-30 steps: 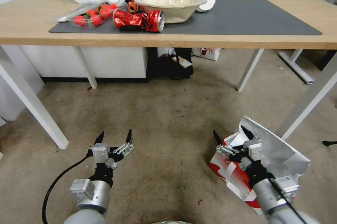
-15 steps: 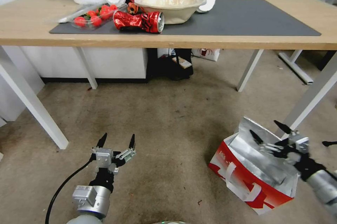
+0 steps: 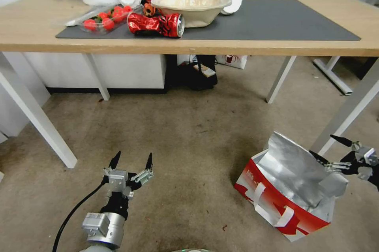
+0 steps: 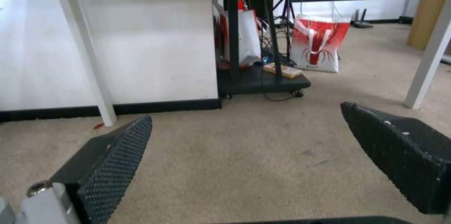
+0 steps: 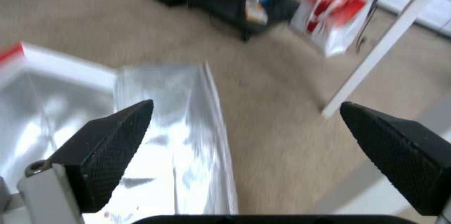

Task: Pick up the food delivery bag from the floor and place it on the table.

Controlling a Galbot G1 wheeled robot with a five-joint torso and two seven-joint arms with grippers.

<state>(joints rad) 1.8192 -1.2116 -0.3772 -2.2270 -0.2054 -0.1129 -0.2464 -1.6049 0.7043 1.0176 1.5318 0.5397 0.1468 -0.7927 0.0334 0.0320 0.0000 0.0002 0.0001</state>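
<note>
Bag: lower right of head view, standing on the floor, mouth open, foil lining showing; red-and-white side w/ white strap handles faces the camera. One foil flap stands up at the back.
Right hand: far right edge of head view, just beside the bag's raised flap, fingers spread apart, holding nothing. In right wrist view the two dark fingertips are wide apart, foil flap between and below them; can't tell if one tip touches it.
Left hand: lower left of head view, low over bare floor, well apart from the bag, fingers spread, empty. Left wrist view shows carpet-like floor between the tips.
Bench: across top of head view, light wood top, white legs, grey mat. On its left part: bowl, crushed red can, tray of strawberries.
</note>
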